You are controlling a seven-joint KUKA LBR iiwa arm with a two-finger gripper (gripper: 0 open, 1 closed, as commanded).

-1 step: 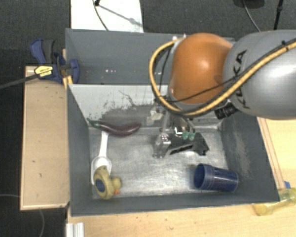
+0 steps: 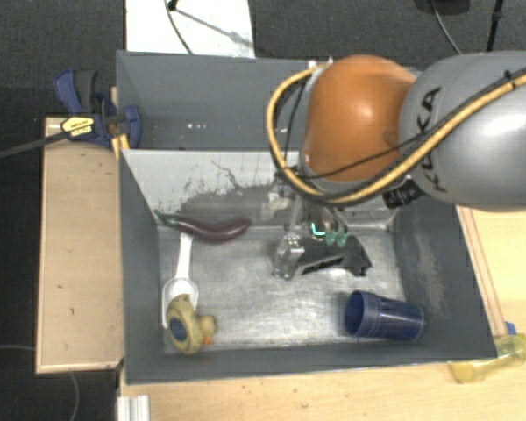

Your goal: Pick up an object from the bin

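Grey bin (image 2: 245, 301): purple aubergine (image 2: 212, 228), blue cup (image 2: 382, 316) on side, yellow duck-like toy, white spoon.

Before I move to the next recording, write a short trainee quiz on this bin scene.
1. Which corner of the grey metal bin, as viewed, holds the yellow round-bodied toy next to a white spoon?
2. Nearest the gripper: A) purple aubergine-shaped toy, B) black angular object, C) yellow toy?
3. True or false: the dark blue plastic cup stands upright.
Key: 1 lower left; 2 B; 3 false.
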